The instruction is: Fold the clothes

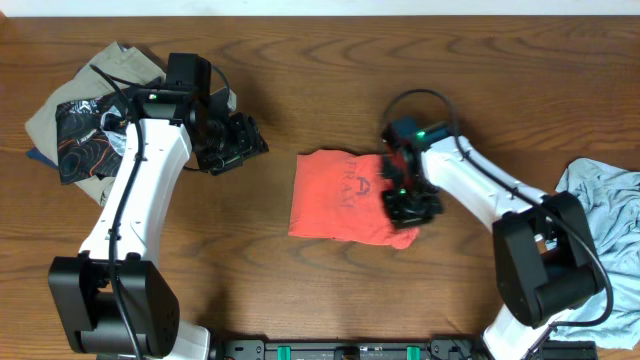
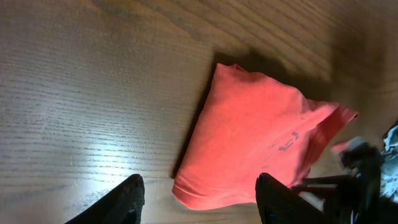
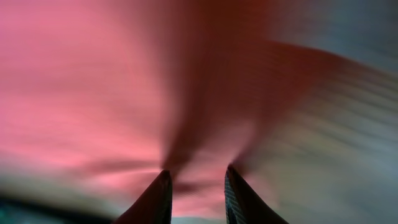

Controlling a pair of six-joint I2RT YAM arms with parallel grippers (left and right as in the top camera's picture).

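Shirt (image 1: 335, 195) lies mid-table, folded into a rough square, dark lettering face up near its right half. Its lower right corner sticks out loose, not tucked.

Right gripper (image 1: 408, 205) sits on the shirt's right edge, covering part of that edge but not the lettering from overhead. Right wrist view is badly blurred: fingers (image 3: 155, 196) stand narrow, red cloth fills the frame ahead with creases running toward the tips. Cannot tell if cloth is pinched or just touched.

Left gripper (image 1: 240, 140) hangs over bare table (image 1: 300, 60), left of the shirt and apart from it. Left wrist view: jaws wide, nothing between them, shirt's near edge ahead of the tips.

Clutter: pile of khaki and black patterned garments (image 1: 80, 135) at the far left corner, behind the left arm, which crosses over part of it. Pale blue-grey garment (image 1: 605, 195) bunched at the right edge, beside the right arm's base, well apart from the shirt. Nothing lies between left gripper and shirt.
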